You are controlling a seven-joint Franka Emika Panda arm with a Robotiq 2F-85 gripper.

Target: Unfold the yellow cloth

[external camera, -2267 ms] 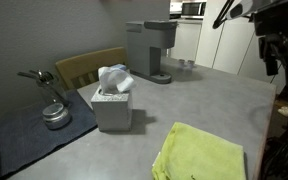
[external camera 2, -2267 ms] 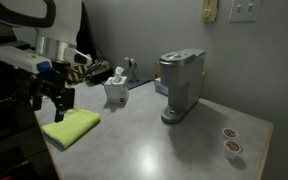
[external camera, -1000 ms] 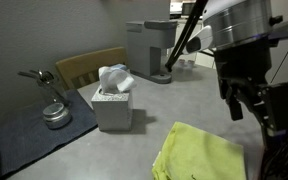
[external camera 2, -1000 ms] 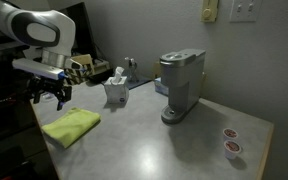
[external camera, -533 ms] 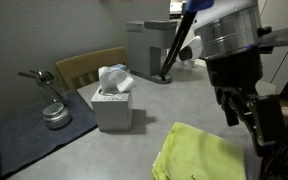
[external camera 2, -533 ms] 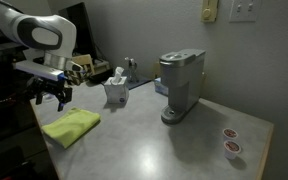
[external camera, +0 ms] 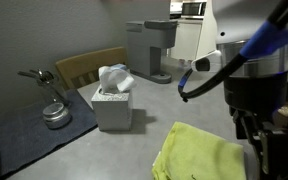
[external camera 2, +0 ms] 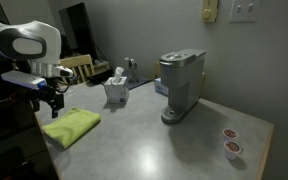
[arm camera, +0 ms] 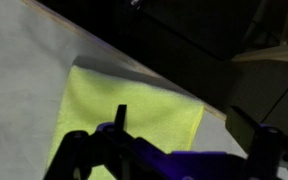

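The yellow cloth [external camera: 199, 152] lies folded on the grey table near its edge and shows in both exterior views [external camera 2: 71, 127]. My gripper [external camera 2: 52, 100] hangs just above the cloth's outer end, apart from it, and also shows in an exterior view [external camera: 256, 132]. In the wrist view the cloth [arm camera: 124, 110] lies below the gripper [arm camera: 184, 118], whose two fingers are spread wide with nothing between them. One cloth corner sits below the fingers by the table edge.
A grey tissue box [external camera: 112, 105] stands behind the cloth, also seen in an exterior view [external camera 2: 116, 90]. A coffee machine [external camera 2: 181, 85] stands mid-table, with two red-and-white pods [external camera 2: 231, 140] beyond it. A glass with metal utensils and a small round lidded jar sit on a dark mat, and a wooden chair [external camera: 89, 65] stands behind.
The arm has swung across and come down over the cloth's outer end near the table edge. The cloth has not moved.
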